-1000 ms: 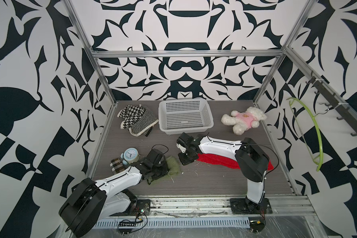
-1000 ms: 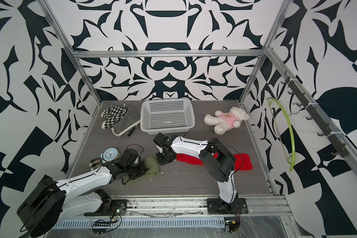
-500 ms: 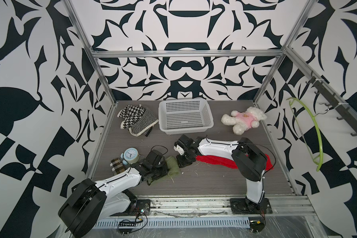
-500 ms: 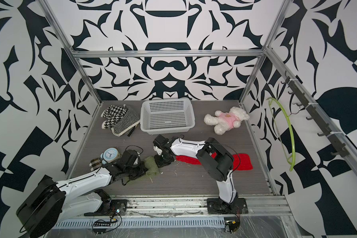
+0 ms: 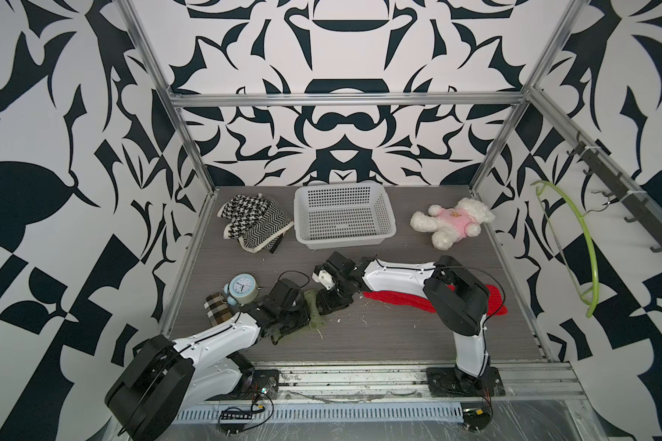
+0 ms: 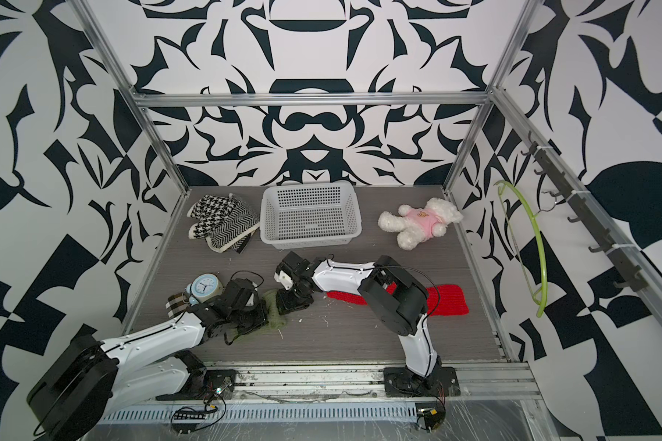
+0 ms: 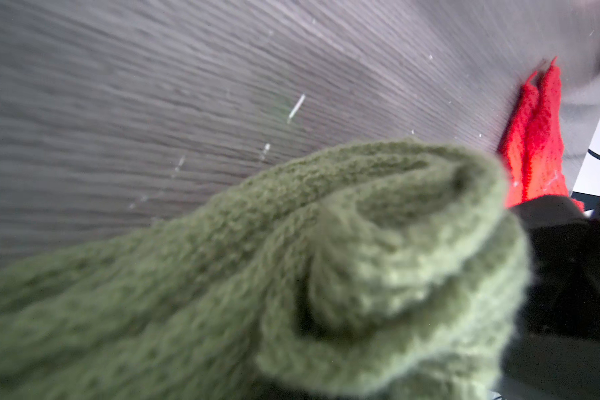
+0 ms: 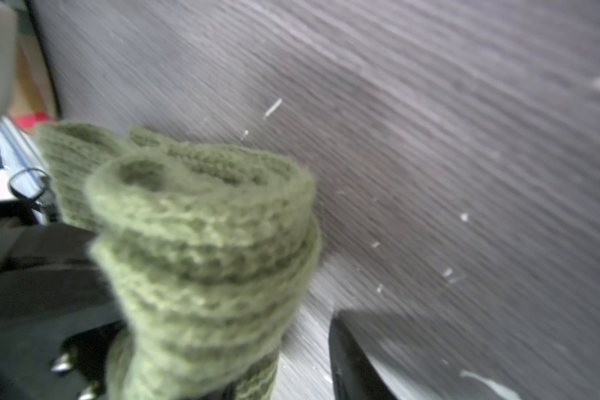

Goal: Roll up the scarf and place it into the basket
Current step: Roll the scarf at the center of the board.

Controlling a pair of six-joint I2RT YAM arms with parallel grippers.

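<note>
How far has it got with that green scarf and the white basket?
Partly done: the green scarf shows a rolled end, but part lies unrolled. In hand: both grippers are at the roll, left gripper shut, right gripper open. Left to do: finish rolling, then carry it to the basket, which holds nothing yet.

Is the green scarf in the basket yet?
No, the green scarf lies outside it; the basket shows only its bare perforated bottom.

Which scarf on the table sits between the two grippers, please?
The olive-green scarf, partly rolled; the red scarf, houndstooth scarf and plaid cloth lie outside that gap.
</note>
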